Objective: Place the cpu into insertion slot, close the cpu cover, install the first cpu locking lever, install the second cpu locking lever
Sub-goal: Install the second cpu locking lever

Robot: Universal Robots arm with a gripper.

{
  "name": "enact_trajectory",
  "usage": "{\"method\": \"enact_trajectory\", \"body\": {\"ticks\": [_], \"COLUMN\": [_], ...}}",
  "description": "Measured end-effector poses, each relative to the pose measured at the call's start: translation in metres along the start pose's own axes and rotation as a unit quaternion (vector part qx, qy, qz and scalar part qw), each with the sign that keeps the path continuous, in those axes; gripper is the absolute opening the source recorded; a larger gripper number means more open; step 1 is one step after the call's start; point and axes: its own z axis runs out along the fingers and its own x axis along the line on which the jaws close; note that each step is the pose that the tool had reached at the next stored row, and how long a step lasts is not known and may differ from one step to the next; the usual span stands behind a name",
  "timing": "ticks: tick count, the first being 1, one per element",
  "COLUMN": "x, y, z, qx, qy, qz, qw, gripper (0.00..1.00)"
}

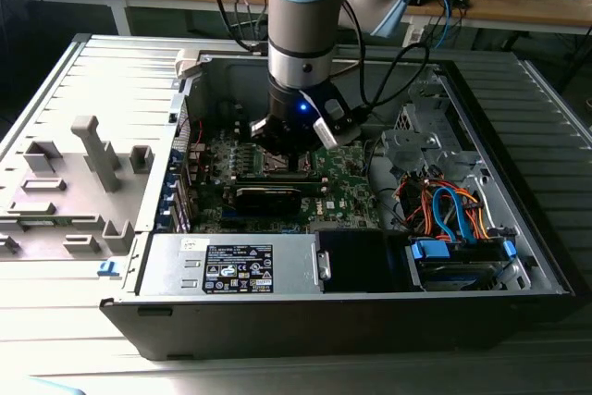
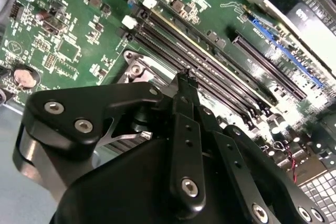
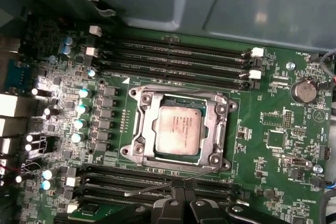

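Black metal gripper (image 2: 185, 80) right up close in the second wrist view, fingers drawn together with pretty much no gap at the tips. Hanging low over the green motherboard (image 3: 273, 108), inside the open grey computer case (image 1: 518, 136), towards the far side and roughly mid-width in the exterior view.

Good look at the socket in the first wrist view. Small flat square cpu (image 3: 178, 129) with the grey metal top sitting down in the square dark insertion slot (image 3: 181, 100), so looks like that part's done. Thin silver cpu cover (image 3: 142, 129) lying flat over it too, chip showing through the square window. Makes sense, since only a folded-down cover lets the levers clamp anything.

Now the fiddly bit: thin silver wire lever (image 3: 155, 187) slanting out from the socket corner nearest the gripper, across over the long black memory slots (image 3: 173, 51) on that side. Fingertips right at that wire, touching or near enough. Can't tell whether pressing on it or just sitting next to it with closed tips. Probably held low and narrow like that to sneak between socket frame and memory slots without hitting either.
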Motion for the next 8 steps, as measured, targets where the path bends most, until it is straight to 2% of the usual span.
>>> {"method": "enact_trajectory", "body": {"ticks": [1,2,4,8], "x": [0.0010,0.0026,0.0051,0.0109], "y": [-0.0008,-0.0020,-0.0038,-0.0077], "z": [0.0000,-0.0001,-0.0002,-0.0003], "qx": [-0.0032,-0.0088,-0.0171,-0.0323], "qy": [-0.0005,-0.0012,-0.0023,-0.0044], "qz": [0.000,0.000,0.000,0.001], "qw": [0.99999,0.99996,0.99985,0.99947], "gripper": [0.11,0.11,0.11,0.11]}}
